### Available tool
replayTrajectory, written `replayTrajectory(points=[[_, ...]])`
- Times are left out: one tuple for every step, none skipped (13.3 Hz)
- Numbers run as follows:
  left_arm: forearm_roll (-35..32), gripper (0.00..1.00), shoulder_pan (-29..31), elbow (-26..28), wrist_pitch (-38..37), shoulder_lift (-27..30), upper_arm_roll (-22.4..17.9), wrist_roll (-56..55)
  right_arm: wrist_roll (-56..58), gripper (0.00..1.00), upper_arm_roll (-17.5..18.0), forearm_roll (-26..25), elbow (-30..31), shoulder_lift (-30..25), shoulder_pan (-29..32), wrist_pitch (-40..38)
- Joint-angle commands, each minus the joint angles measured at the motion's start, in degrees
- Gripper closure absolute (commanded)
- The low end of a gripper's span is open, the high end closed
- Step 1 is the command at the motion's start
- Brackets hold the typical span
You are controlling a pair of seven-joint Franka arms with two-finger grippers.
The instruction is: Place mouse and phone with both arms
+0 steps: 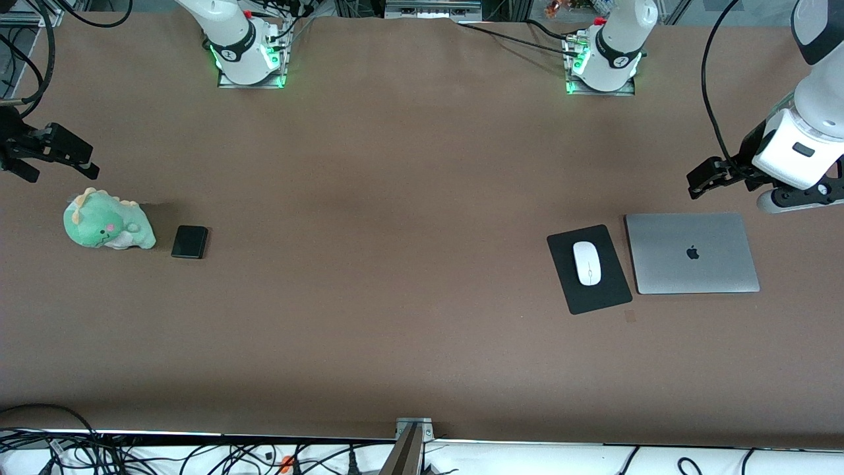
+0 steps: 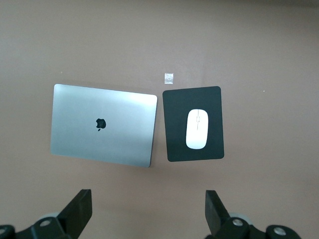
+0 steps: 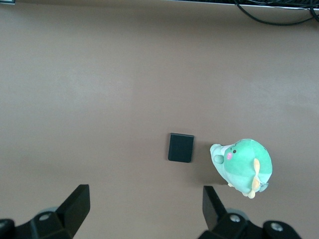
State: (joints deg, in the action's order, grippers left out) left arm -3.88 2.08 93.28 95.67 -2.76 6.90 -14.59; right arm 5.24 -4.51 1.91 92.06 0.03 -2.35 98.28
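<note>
The white oval mouse [image 1: 587, 262] [image 2: 197, 129] lies on a black mouse pad [image 1: 567, 284] [image 2: 174, 144] toward the left arm's end of the table. The small black phone [image 1: 190, 241] [image 3: 180, 147] lies flat toward the right arm's end, beside a green plush dinosaur. My left gripper [image 1: 700, 179] [image 2: 148, 206] hangs open and empty over bare table beside the laptop, apart from the mouse. Over the table close to the plush, my right gripper [image 1: 62, 175] [image 3: 144, 204] is open with nothing between its fingers.
A shut silver laptop [image 1: 692, 253] [image 2: 102, 124] lies beside the mouse pad. The green plush dinosaur [image 1: 107, 227] [image 3: 244, 167] sits next to the phone. A small tape scrap [image 1: 630, 316] [image 2: 169, 78] is near the pad. Cables run along the table's front edge.
</note>
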Motion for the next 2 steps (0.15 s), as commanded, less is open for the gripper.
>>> replayTrajectory(points=[[-1.2,0.00,-0.4,-1.8,-0.8,-0.7,0.0,-0.9,-0.2,0.00,0.3,-0.2,-1.3,0.1,0.5,-1.3],[-1.1,0.00,-0.3,-1.8,-0.8,-0.7,0.0,-1.0,-0.2,0.00,0.3,-0.2,-1.2,0.1,0.5,-1.3]])
